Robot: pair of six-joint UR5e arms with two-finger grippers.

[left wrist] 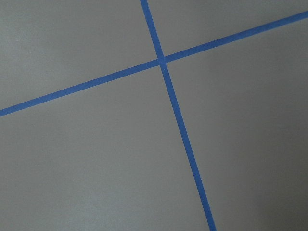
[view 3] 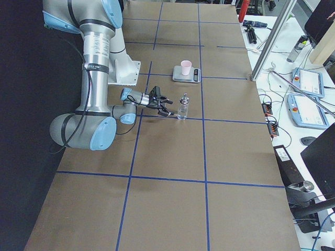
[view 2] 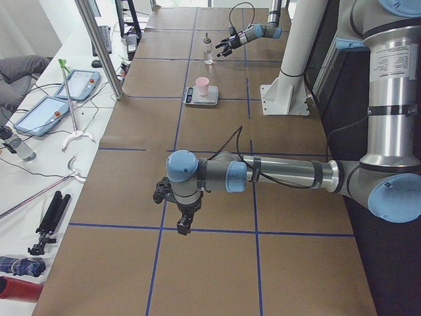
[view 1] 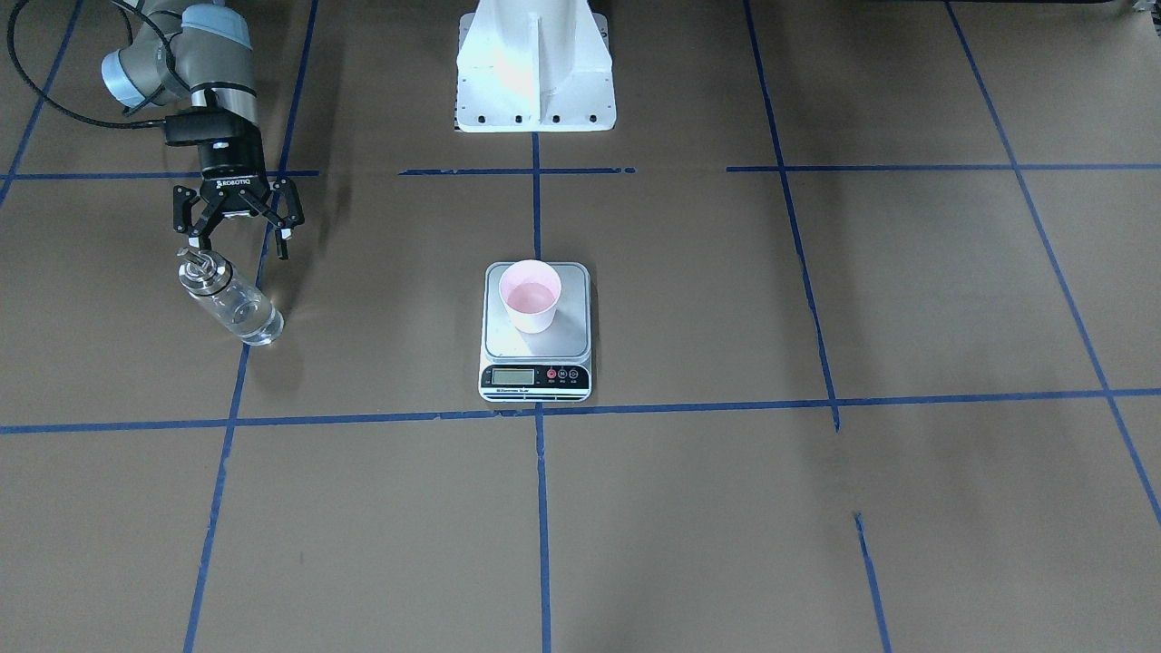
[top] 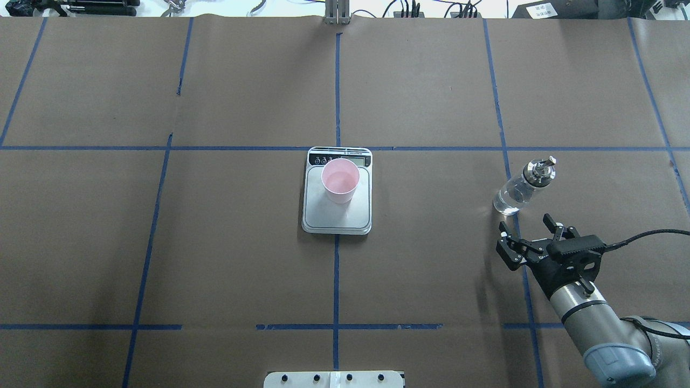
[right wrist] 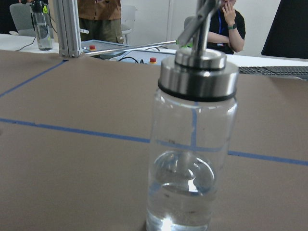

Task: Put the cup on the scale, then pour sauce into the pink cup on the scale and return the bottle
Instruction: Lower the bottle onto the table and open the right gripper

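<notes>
Sitting on the scale, the cup; bottle upright on the worktop.
The left gripper has its jaws apart; cup mid-platform; rightward, the bottle stands free, right gripper just beside it, jaws wide, empty.

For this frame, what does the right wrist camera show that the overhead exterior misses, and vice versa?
Right wrist only: the liquid sitting low in the bottle, and people beyond the table. Overhead only: the pink cup standing on the scale, and the open right gripper near the bottle, not touching it. Both: the bottle upright on the brown table, silver pourer cap on.
</notes>
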